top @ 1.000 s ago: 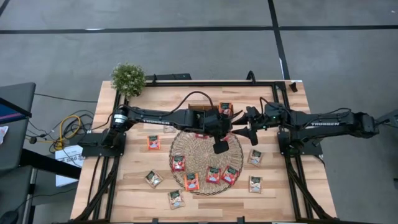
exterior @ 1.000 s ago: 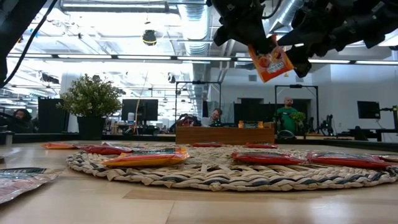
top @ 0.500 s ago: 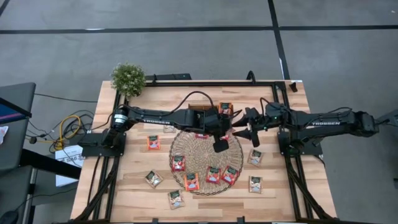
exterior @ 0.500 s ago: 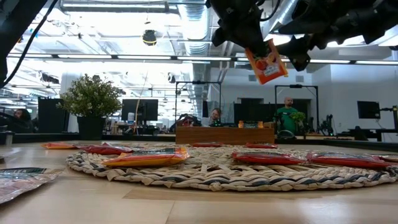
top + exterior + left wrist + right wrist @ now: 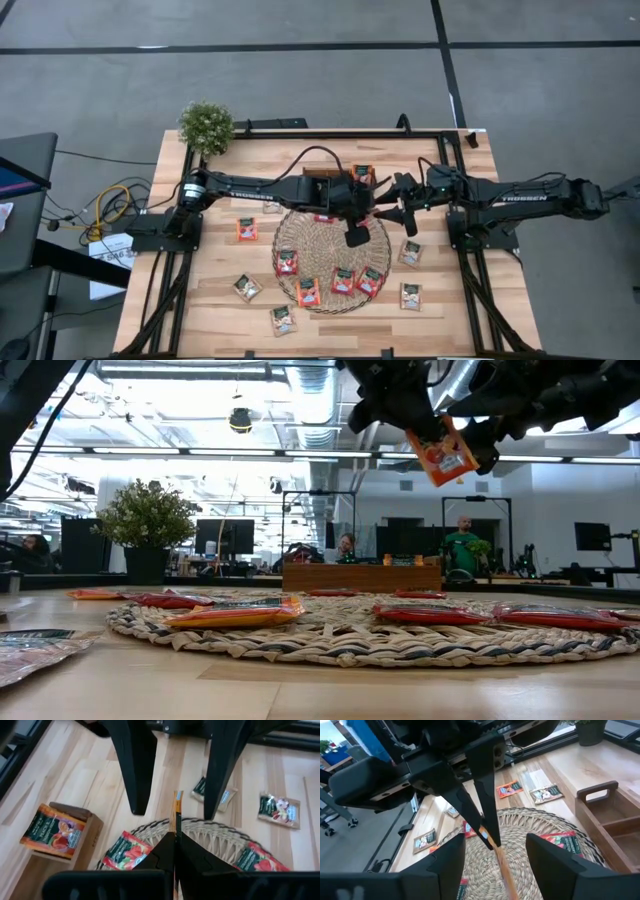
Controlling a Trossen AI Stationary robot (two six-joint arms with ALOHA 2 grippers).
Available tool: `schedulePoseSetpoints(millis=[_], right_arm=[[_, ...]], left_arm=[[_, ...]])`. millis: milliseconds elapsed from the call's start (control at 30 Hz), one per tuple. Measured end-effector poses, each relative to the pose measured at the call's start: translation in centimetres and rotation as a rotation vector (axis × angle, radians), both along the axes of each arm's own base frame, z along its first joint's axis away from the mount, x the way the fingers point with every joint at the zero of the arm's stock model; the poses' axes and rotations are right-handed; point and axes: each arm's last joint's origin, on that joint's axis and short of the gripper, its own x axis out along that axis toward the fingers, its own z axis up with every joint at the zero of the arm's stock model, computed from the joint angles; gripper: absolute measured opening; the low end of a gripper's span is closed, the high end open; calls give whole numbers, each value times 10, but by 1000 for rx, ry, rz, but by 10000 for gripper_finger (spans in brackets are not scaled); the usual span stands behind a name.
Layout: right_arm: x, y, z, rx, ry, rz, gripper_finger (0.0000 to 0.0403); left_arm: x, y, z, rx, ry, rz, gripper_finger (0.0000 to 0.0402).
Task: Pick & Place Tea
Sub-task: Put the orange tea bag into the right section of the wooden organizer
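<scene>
— Two arms meet over the round woven mat. What does the left gripper carry?

— Its fingers are pinched tight on a red-orange tea sachet, held edge-on in the air above the mat. Under it lie more red sachets on the weave, and the small wooden tray, with one sachet in it, sits beside it.

— And just to the right of that claw?

— The right gripper faces it, fingers spread wide on either side of the hanging sachet, not touching it. Whitish sachets lie on the table below it, off the mat.
</scene>
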Motion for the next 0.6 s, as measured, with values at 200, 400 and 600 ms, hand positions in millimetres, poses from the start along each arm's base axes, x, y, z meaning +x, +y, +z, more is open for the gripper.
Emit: schedulePoseSetpoints(millis=[200, 400, 600], right_arm=[[0, 0, 0, 0, 0, 0, 162], [0, 0, 0, 0, 0, 0, 103], [0, 0, 0, 0, 0, 2, 27]], left_arm=[[0, 0, 0, -7, -4, -8, 0], [0, 0, 0, -7, -4, -8, 0], [0, 0, 0, -6, -4, -8, 0]])
